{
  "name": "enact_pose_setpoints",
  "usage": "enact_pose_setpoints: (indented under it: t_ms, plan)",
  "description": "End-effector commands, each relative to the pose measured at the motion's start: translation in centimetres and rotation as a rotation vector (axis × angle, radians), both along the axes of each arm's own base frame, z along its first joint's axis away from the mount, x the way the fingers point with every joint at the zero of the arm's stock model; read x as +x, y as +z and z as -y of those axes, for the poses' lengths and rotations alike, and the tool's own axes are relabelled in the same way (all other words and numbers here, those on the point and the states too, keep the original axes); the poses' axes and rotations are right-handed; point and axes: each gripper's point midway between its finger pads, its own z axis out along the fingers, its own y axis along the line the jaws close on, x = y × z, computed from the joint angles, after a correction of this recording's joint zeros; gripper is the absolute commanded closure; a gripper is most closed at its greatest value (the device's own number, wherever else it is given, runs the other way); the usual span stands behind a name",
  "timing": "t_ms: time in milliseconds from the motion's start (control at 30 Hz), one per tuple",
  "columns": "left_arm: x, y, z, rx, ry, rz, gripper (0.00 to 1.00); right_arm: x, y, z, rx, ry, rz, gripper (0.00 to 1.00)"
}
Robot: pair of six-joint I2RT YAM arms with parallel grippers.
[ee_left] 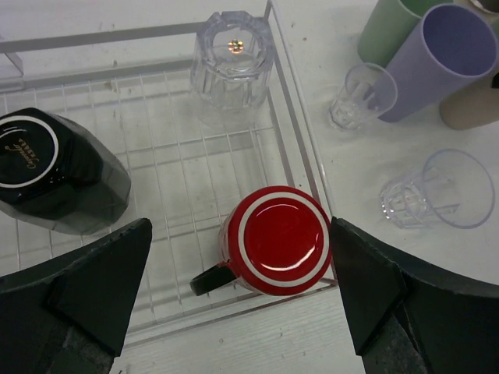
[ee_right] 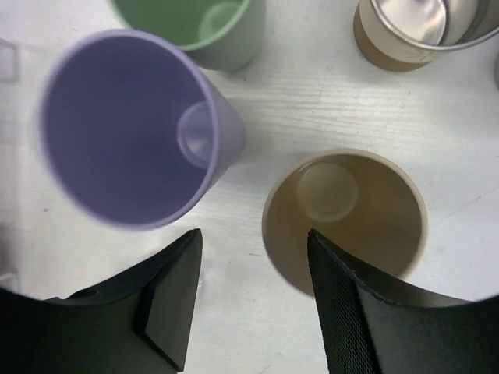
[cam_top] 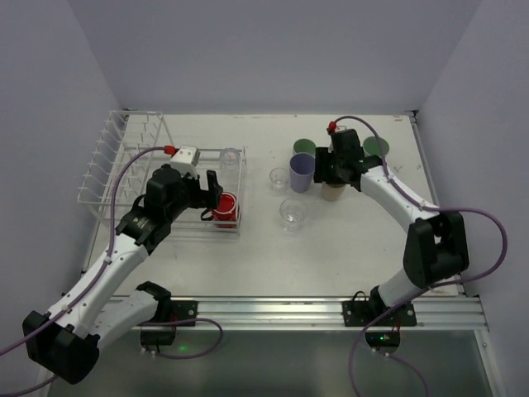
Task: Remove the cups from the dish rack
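- Hovering over the dish rack [ee_left: 179, 167], your left tool [ee_left: 240, 265] stands wide, one finger on each side of the red mug [ee_left: 281, 238], touching nothing.
- The red mug sits upside down in the basket corner nearest the arms, straight below the tool. Its handle juts low toward the left-hand finger in the wrist view, so closing may catch it.
- Your left arm is much the nearer. Your right tool [ee_right: 253, 265] is across the worktop [ee_right: 312, 101], parted and empty, just short of the beige cup [ee_right: 343, 222] beside the lavender cup [ee_right: 129, 128].
- The black mug [ee_left: 54, 167], upside down in the rack, has script lettering on its base; it is too small to read.
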Motion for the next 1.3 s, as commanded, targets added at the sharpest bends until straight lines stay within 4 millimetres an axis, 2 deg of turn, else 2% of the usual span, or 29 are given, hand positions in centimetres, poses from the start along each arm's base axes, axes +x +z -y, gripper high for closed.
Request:
enact_pose_setpoints:
  t_ms: [0, 33, 67, 100, 133, 167, 300, 367, 467, 600, 667, 833, 933, 1267]
  plan:
    - [1.0, 0.3, -0.2, 0.02, 0.028, -0.02, 0.01, -0.7, 5.3, -1.0, 0.091, 0.018, 0.16, 0.4]
    - [1.2, 0.2, -0.2, 0.022, 0.034, -0.03, 0.02, -1.1, 6.8, -1.0, 0.115, 0.016, 0.211, 0.4]
    - [1.3, 0.3, -0.1, 0.013, 0.039, -0.035, 0.05, -1.4, 7.3, -0.8, 0.127, 0.012, 0.232, 0.4]
    - [1.6, -0.1, 0.0, 0.016, 0.042, -0.055, 0.07, -2.3, 6.3, -0.5, 0.129, 0.002, 0.222, 0.4]
    - [1.8, 0.0, 0.0, 0.016, 0.05, -0.059, 0.09, -2.6, 7.8, -0.3, 0.152, -0.004, 0.279, 0.4]
    - [2.1, 0.5, 0.1, 0.008, 0.063, -0.057, 0.12, -3.3, 7.1, -0.1, 0.159, -0.005, 0.276, 0.41]
    - [2.5, -1.1, 0.3, 0.024, 0.079, -0.137, 0.2, -4.7, 9.5, -0.3, 0.229, 0.012, 0.363, 0.43]
    - [2.1, -1.6, 0.4, 0.032, 0.075, -0.175, 0.19, -5.1, 10.1, -0.2, 0.237, 0.013, 0.382, 0.43]
    - [0.6, -2.4, 0.3, 0.048, 0.056, -0.229, 0.16, -5.2, 9.8, -0.7, 0.254, 0.035, 0.366, 0.43]
    - [-2.2, -4.2, 0.8, 0.078, -0.024, -0.333, 0.13, -5.1, 9.4, -1.3, 0.27, 0.059, 0.351, 0.43]
    - [-2.7, -4.7, 0.4, 0.102, -0.027, -0.347, 0.12, -5.3, 9.2, -1.5, 0.275, 0.065, 0.342, 0.43]
    - [-3.9, -5.3, 1.9, 0.098, -0.163, -0.386, 0.06, -5.3, 9.0, -1.7, 0.281, 0.077, 0.338, 0.43]
    - [-3.5, -5.5, 1.7, 0.124, -0.162, -0.377, 0.01, -5.3, 9.0, -1.8, 0.285, 0.081, 0.336, 0.43]
    - [-1.5, -6.0, 2.5, 0.197, -0.192, -0.367, 0.01, -5.2, 8.8, -2.0, 0.289, 0.086, 0.334, 0.43]
